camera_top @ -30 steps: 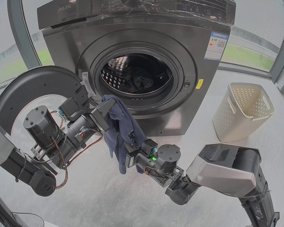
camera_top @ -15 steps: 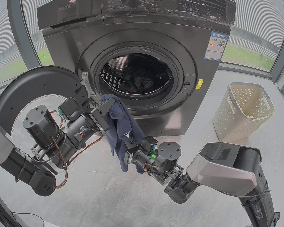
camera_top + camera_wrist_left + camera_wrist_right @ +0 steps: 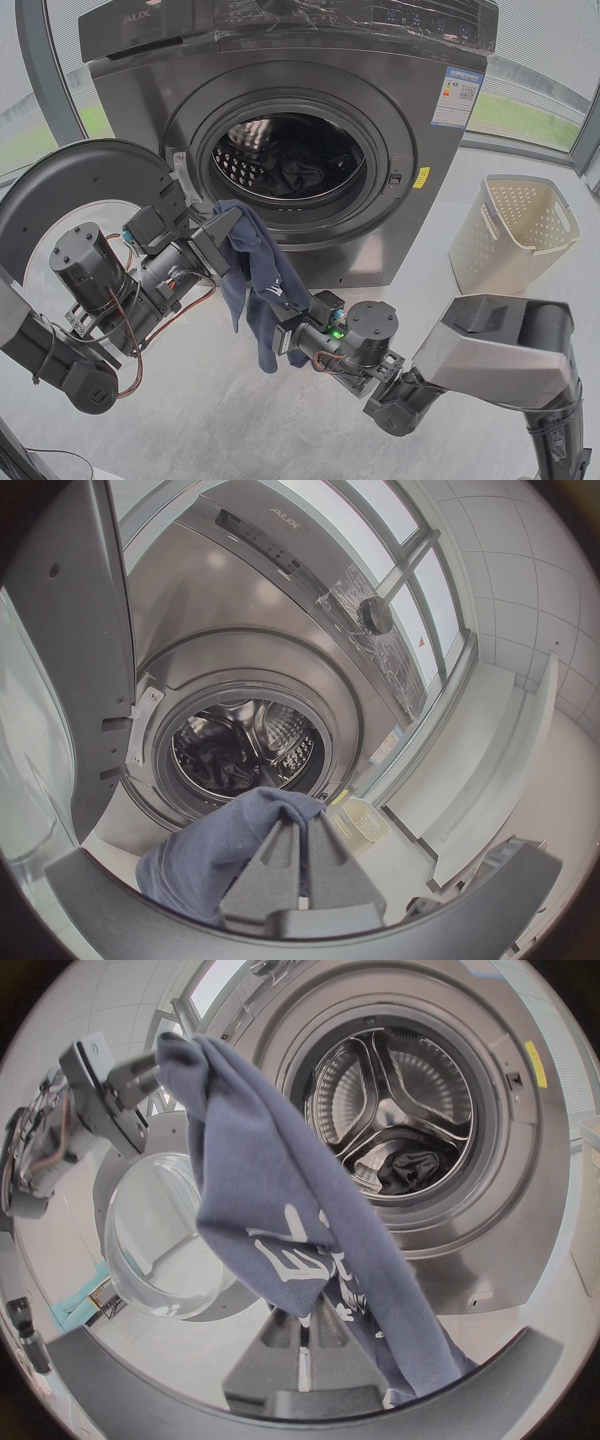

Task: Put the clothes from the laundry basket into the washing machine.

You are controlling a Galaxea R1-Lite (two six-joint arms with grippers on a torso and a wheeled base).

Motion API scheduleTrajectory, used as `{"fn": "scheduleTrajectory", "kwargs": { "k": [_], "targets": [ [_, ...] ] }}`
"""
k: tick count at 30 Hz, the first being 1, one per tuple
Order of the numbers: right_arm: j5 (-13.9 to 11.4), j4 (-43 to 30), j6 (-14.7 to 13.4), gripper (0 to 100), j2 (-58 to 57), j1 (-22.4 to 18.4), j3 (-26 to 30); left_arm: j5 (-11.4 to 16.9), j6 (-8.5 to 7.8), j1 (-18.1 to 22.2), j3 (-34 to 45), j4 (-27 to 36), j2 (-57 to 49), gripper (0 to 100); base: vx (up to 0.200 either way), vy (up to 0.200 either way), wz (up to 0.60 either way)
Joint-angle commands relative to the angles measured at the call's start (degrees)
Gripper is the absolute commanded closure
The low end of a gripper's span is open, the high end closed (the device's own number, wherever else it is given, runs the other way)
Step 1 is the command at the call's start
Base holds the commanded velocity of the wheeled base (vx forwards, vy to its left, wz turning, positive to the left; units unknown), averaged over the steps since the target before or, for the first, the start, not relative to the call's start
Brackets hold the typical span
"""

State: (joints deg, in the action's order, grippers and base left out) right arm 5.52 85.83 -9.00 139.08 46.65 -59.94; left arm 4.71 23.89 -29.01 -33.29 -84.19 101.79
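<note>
Shifting rightward, the right gripper (image 3: 279, 306) is pinching the shirt (image 3: 265, 262) at its print. The left gripper (image 3: 231, 220) is clamping the top edge, with the shirt hanging between them before the washer (image 3: 400, 94).

The garment (image 3: 265, 265) is navy with white print, the washing machine (image 3: 400, 94) grey, the laundry basket (image 3: 509, 247) cream.
</note>
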Motion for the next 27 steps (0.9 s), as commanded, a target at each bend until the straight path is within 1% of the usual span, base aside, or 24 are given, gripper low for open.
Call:
{"fn": "scheduleTrajectory", "kwargs": {
  "k": [1,2,4,5,6,7,10,12,14,18,21,23,25,27],
  "targets": [
    [0.1,-0.6,-0.1,100,-14.6,-1.0,12.2,0.0,-0.08,1.0,0.1,0.0,0.6,100,0.000,0.000,0.00],
    [0.1,-0.6,-0.1,100,-15.8,-1.1,13.6,0.0,-0.08,1.1,0.1,0.0,0.8,100,0.000,0.000,0.00],
    [0.1,-0.8,0.0,100,-20.2,-3.1,18.5,0.0,-0.08,1.8,0.1,-0.1,1.1,100,0.000,0.000,0.00],
    [0.1,-0.8,0.0,100,-21.4,-4.0,20.1,-0.1,-0.08,1.9,0.1,-0.1,1.1,100,0.000,0.000,0.00],
    [0.1,-0.8,0.0,100,-21.4,-4.0,20.1,-0.1,-0.08,1.9,0.1,-0.1,1.1,100,0.000,0.000,0.00],
    [0.1,-0.8,0.0,100,-23.9,-6.3,22.7,0.0,-0.08,1.9,0.2,-0.2,1.0,100,0.000,0.000,0.00],
    [0.0,-0.5,0.0,100,-27.1,-10.4,24.9,-0.2,0.01,1.8,0.3,-0.7,1.0,100,0.000,0.000,0.00],
    [-0.1,0.0,-0.1,100,-28.3,-12.2,25.1,-0.3,-0.08,1.5,0.6,-1.1,0.8,100,0.000,0.000,0.00],
    [-0.1,0.1,-0.3,100,-29.3,-13.1,25.1,-0.2,-0.08,1.2,1.1,-1.3,0.4,100,0.000,0.000,0.00],
    [0.1,0.3,-1.1,100,-31.1,-13.1,25.3,-0.2,-0.43,-0.3,2.6,-1.6,-0.4,100,0.000,0.000,0.00],
    [0.3,0.6,-1.7,100,-31.5,-13.0,25.3,-0.1,-0.51,-0.4,3.7,-2.2,-0.9,100,0.000,0.000,0.00],
    [2.0,1.9,-3.0,100,-31.9,-13.0,25.1,-0.1,-0.60,-1.1,4.8,-2.9,-1.8,100,0.000,0.000,0.00],
    [2.7,1.8,-3.4,100,-31.5,-13.2,25.0,0.0,-0.60,-1.7,5.3,-3.1,-2.4,100,0.000,0.000,0.00],
    [2.9,1.9,-3.5,100,-31.2,-13.1,25.1,0.0,-0.60,-2.5,5.9,-3.3,-3.3,100,0.000,0.000,0.00]
  ]
}}
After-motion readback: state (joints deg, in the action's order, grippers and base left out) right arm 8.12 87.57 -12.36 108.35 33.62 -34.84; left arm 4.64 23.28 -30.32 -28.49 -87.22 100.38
